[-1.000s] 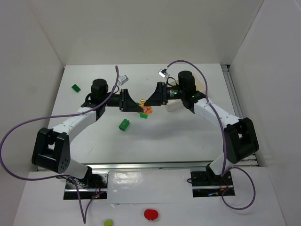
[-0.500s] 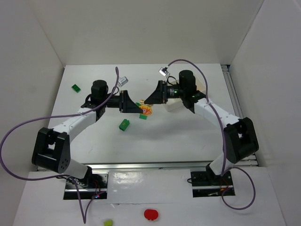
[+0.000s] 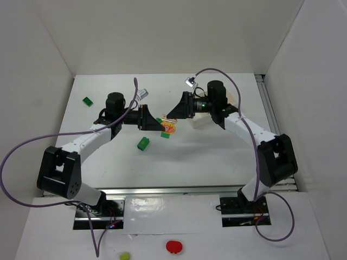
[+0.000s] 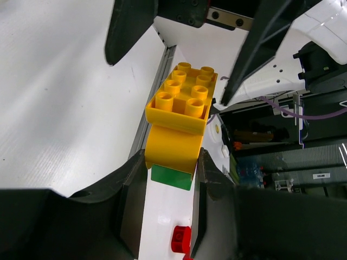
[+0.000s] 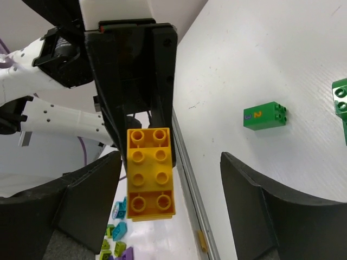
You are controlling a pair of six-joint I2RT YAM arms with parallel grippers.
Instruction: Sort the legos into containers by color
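Observation:
My left gripper (image 4: 171, 162) is shut on a yellow studded lego (image 4: 181, 105) and holds it above the table, with a green piece (image 4: 172, 177) just under it. In the top view the left gripper (image 3: 161, 125) and the right gripper (image 3: 169, 115) face each other at mid-table. My right gripper (image 5: 171, 162) is open, its jaws wide on either side of the yellow lego (image 5: 150, 173) without touching it. Green legos lie on the table (image 3: 143, 143), (image 3: 87, 101), (image 3: 165, 134). The white tray (image 3: 198, 121) is mostly hidden under the right arm.
Two green bricks (image 5: 264, 116) lie beyond the right gripper. A red round thing (image 3: 173, 247) and a lime blob (image 3: 124, 255) sit on the front ledge. White walls enclose the table.
The right gripper has drawn slightly back toward the far side. The left gripper stays put with the yellow lego in it.

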